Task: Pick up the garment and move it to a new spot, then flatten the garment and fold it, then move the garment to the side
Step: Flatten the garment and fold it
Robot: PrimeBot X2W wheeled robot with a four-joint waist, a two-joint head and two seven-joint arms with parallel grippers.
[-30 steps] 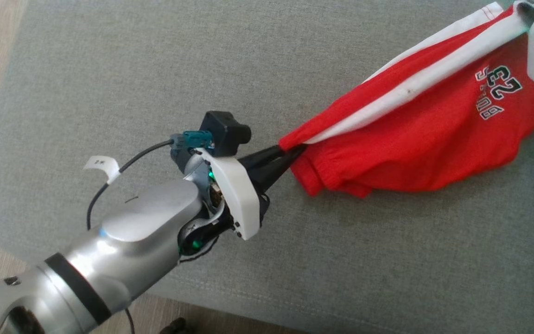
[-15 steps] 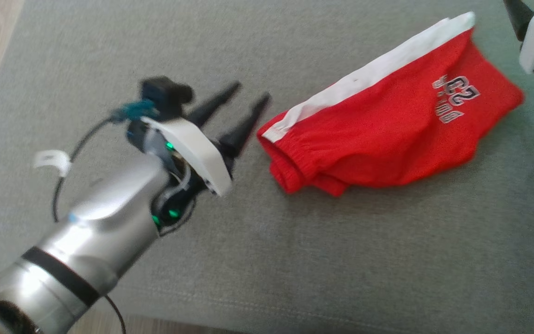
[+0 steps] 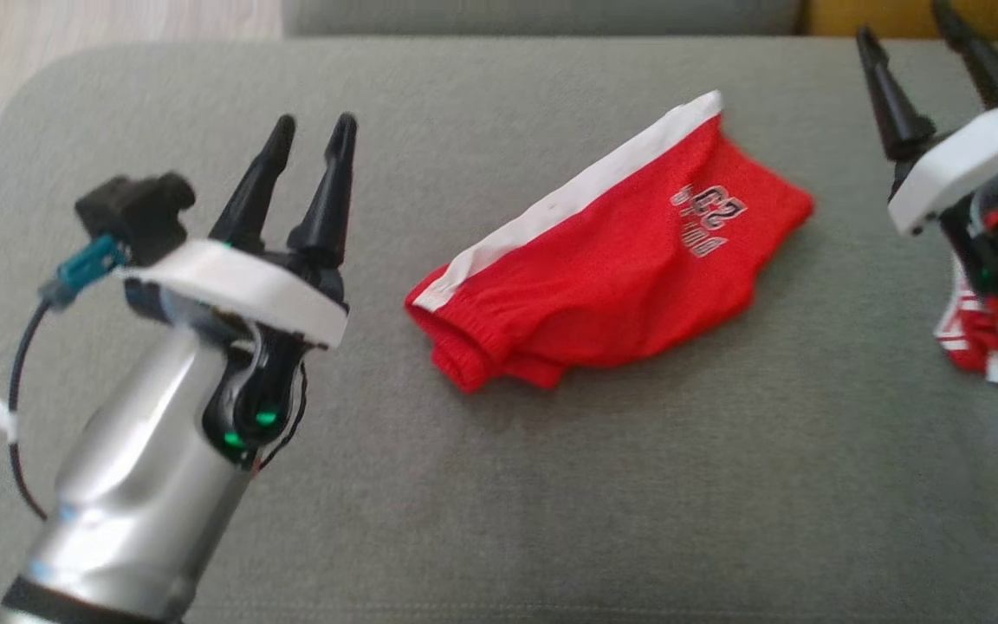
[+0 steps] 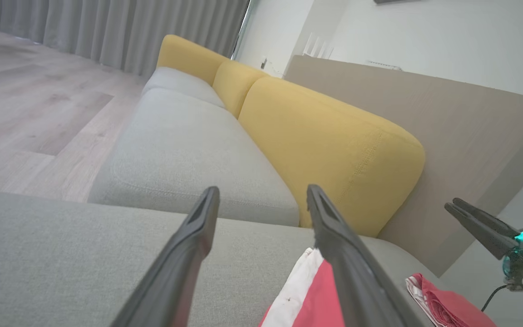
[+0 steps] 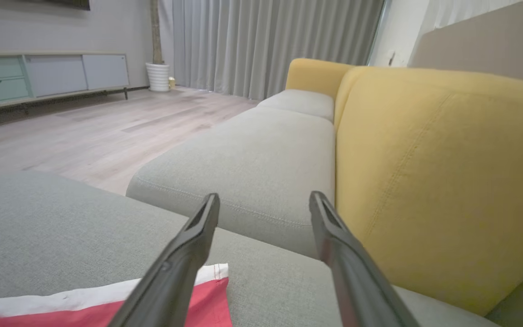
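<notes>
1. Currently, the garment (image 3: 603, 260) is lying slantwise on the grey sofa seat (image 3: 551, 503). It is a pair of red shorts with a white side stripe (image 3: 568, 204) and a printed number (image 3: 711, 208), rumpled and doubled over, between the two claws and touching neither.
2. Left claw (image 3: 315, 121): its fingers are standing apart, gripping nothing, and it is hovering near the waistband end.
3. Right claw (image 3: 902, 22): it is also spread and empty, hovering past the hem end. A second red-and-white cloth (image 3: 971, 338) is lying beside its arm.
4. Handling, as judged: the garment is looking light, soft, limp and unbreakable. It is probably going to sag and bunch if lifted by one point.
5. Hold, as judged: the gathered elastic waistband (image 3: 464, 364) is offering the thickest pinch, with the opposite hem corner suiting the other claw.
</notes>
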